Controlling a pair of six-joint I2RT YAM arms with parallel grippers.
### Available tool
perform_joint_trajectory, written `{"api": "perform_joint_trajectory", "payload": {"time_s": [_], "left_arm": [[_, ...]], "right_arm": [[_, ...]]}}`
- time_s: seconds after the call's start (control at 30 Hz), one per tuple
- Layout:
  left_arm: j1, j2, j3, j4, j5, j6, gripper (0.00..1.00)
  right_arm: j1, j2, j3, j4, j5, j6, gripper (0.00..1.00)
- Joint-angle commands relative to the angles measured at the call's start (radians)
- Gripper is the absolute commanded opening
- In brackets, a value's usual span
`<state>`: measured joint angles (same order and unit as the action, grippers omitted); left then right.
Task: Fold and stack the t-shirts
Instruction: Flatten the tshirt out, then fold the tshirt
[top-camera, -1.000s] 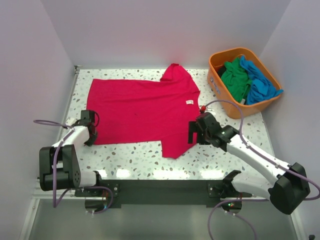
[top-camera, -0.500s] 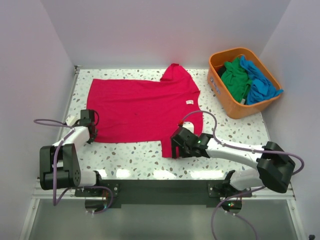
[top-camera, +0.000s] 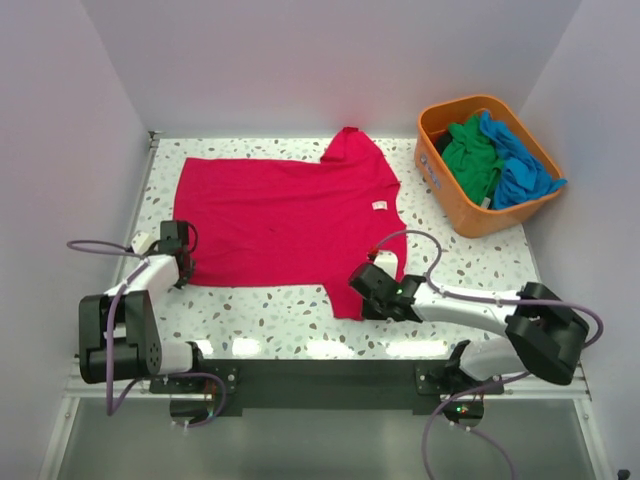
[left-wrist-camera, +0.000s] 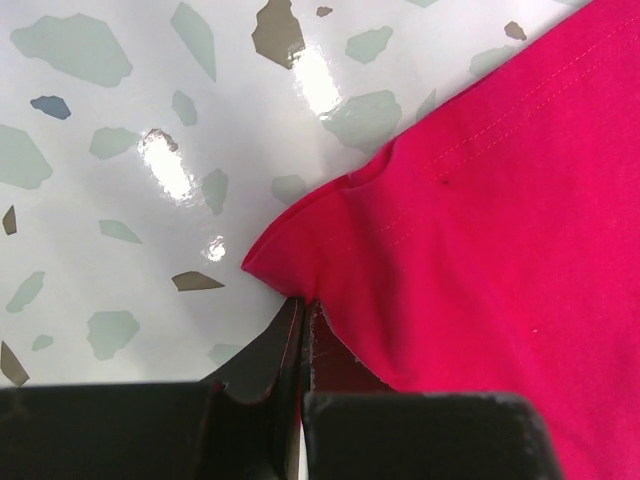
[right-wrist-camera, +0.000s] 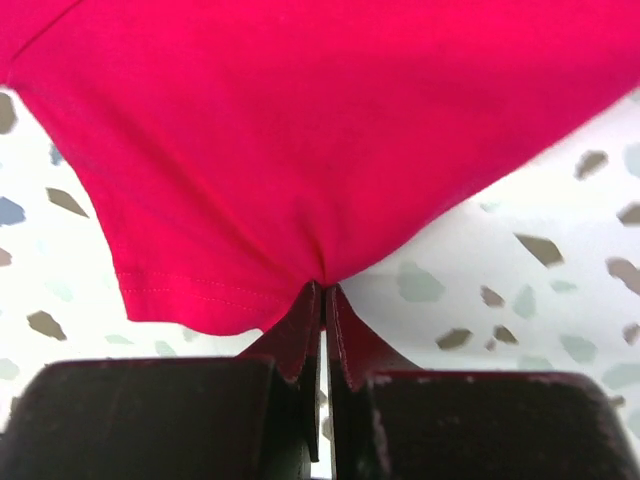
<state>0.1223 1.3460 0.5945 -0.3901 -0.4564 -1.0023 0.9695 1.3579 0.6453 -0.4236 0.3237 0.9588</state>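
Observation:
A crimson red t-shirt (top-camera: 285, 220) lies spread flat on the speckled table (top-camera: 270, 320), with a small white neck label (top-camera: 379, 205) at its right. My left gripper (top-camera: 184, 276) is shut on the shirt's near-left corner; in the left wrist view its jaws (left-wrist-camera: 303, 305) pinch the cloth (left-wrist-camera: 480, 220) just behind the hem. My right gripper (top-camera: 358, 285) is shut on the edge of the near sleeve; in the right wrist view the red cloth (right-wrist-camera: 300, 130) bunches into its closed tips (right-wrist-camera: 323, 290). A green t-shirt (top-camera: 470, 160) and a blue t-shirt (top-camera: 520, 170) lie crumpled in the basket.
An orange plastic basket (top-camera: 452, 208) stands at the back right of the table, close to the right wall. Walls close in the table on the left, back and right. The arms' black base rail (top-camera: 320, 380) runs along the near edge.
My right arm swung left and nearer, from beside the shirt's right edge down to the near sleeve, and its jaws closed on the sleeve's edge. The left gripper has held still on its corner.

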Motion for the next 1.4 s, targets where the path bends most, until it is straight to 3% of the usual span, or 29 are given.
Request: {"api": "perform_joint_trajectory", "payload": {"time_s": [0.0,0.23,0.37,0.5,0.63,0.83,1.03,1.37], "left_arm": [[0.005,-0.036,-0.074,-0.111,0.050,0.016,0.00],[0.005,-0.194,-0.179,-0.156,0.114,0.011,0.00],[0.005,-0.264,-0.193,-0.179,0.157,0.018,0.00],[0.005,-0.295,-0.148,-0.222,0.150,0.016,0.00],[0.004,-0.277,-0.078,-0.219,0.144,0.033,0.00],[0.005,-0.216,0.005,-0.213,0.156,0.028,0.00],[0.005,-0.137,0.088,-0.191,0.177,0.039,0.00],[0.005,0.056,0.257,-0.127,0.194,0.045,0.00]], "right_arm": [[0.003,-0.087,-0.042,-0.089,0.022,0.040,0.00],[0.023,-0.299,-0.068,-0.247,-0.057,0.066,0.00],[0.023,-0.332,-0.059,-0.273,-0.100,0.069,0.00],[0.023,-0.316,0.006,-0.303,-0.042,0.044,0.00],[-0.004,-0.243,0.115,-0.336,0.044,-0.056,0.00],[-0.161,-0.157,0.232,-0.293,0.014,-0.208,0.00],[-0.242,-0.031,0.405,-0.262,0.014,-0.346,0.00],[-0.377,0.188,0.600,-0.178,-0.063,-0.446,0.00]]}}
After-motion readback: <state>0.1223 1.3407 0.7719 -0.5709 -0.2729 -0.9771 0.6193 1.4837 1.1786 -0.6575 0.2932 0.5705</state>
